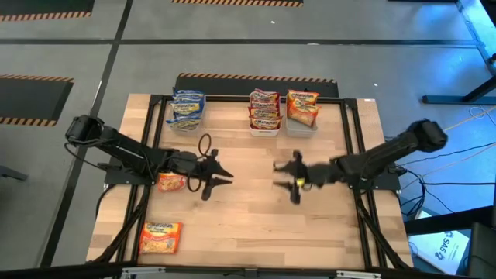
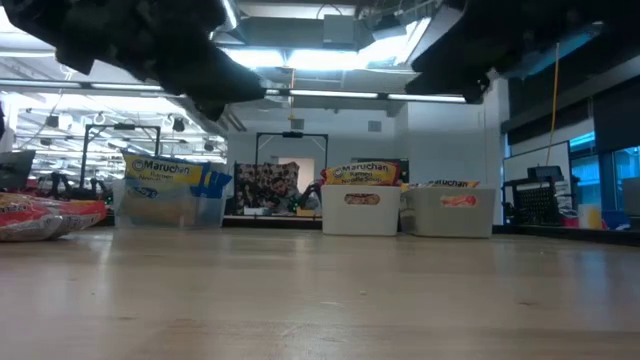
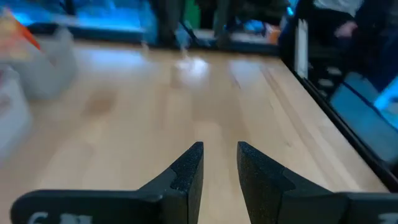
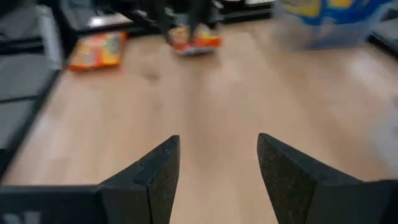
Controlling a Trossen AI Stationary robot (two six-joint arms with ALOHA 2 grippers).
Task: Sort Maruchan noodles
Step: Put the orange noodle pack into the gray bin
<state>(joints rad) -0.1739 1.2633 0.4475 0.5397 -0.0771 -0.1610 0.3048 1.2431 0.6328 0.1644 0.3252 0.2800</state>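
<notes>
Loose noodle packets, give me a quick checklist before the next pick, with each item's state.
1. Left end effector empty, fingers apart: ok.
2. Right end effector empty, fingers apart: ok.
3. Orange packet beside the left end effector, flat on the table: ok.
4. Second orange packet at the near left corner, unobstructed: ok.
5. Orange bin has room: cannot tell.
6. All packets sorted: not ok, two remain.

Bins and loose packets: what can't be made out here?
- Packet count in the blue bin, red bin and orange bin: high view, too small.
- Packet by the left gripper: partly under the arm.
- Low view: both arms cut off at top.
</notes>
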